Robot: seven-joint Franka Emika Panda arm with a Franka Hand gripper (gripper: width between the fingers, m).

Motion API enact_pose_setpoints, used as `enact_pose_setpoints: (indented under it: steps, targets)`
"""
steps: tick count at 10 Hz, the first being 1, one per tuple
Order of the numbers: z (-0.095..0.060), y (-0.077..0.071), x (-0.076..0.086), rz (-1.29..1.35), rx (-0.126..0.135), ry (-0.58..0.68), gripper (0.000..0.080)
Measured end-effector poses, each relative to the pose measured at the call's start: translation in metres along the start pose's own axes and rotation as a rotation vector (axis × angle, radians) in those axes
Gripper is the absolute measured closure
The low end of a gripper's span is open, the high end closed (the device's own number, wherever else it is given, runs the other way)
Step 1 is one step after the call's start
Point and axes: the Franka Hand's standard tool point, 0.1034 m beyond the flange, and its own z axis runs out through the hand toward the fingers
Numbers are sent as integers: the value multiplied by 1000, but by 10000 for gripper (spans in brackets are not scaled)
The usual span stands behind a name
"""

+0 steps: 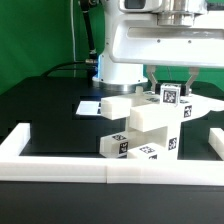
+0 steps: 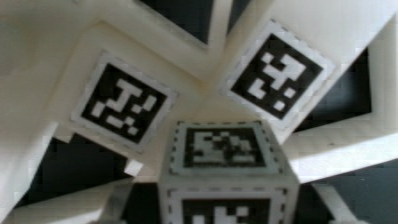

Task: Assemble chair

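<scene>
I read this as the step of turning a small tagged cube onto the chair. The pincer [image 1: 175,88] hangs over the far end of the chair, toward the exterior view's right, with its 2 fingers standing on either side of the small tagged cube [image 1: 170,97]. The fingers actually press on that cube, so I call it a grip. The rest of the chair is a tight cluster of tagged blocks [image 1: 140,128] on the black surface [image 1: 45,110]. It sits just behind the low wall [image 1: 60,165] at the front, with the marker board [image 1: 90,106] lying flat just beside it toward the exterior view's left. The wrist view looks down on the cube at close range. Behind it are 2 slabs [image 2: 125,100], tilted and meeting at an angle, each showing 1 tag. I can't see a seat hole or peg there; the picture is too soft. In my judgement the chair is mostly built, since the parts look joined rather than heaped. For the turn I want a firm hold on the cube. The next move then calls for letting go of it once it is turned. It has to go in straight, because a tilted entry would likely jam it or shove the chair against the wall.
</scene>
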Motion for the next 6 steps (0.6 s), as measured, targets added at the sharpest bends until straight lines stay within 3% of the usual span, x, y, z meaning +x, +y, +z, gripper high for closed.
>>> enact_pose_setpoints:
  steps: [6]
  targets:
    - [0, -2, -1, 396, 8, -4, 512]
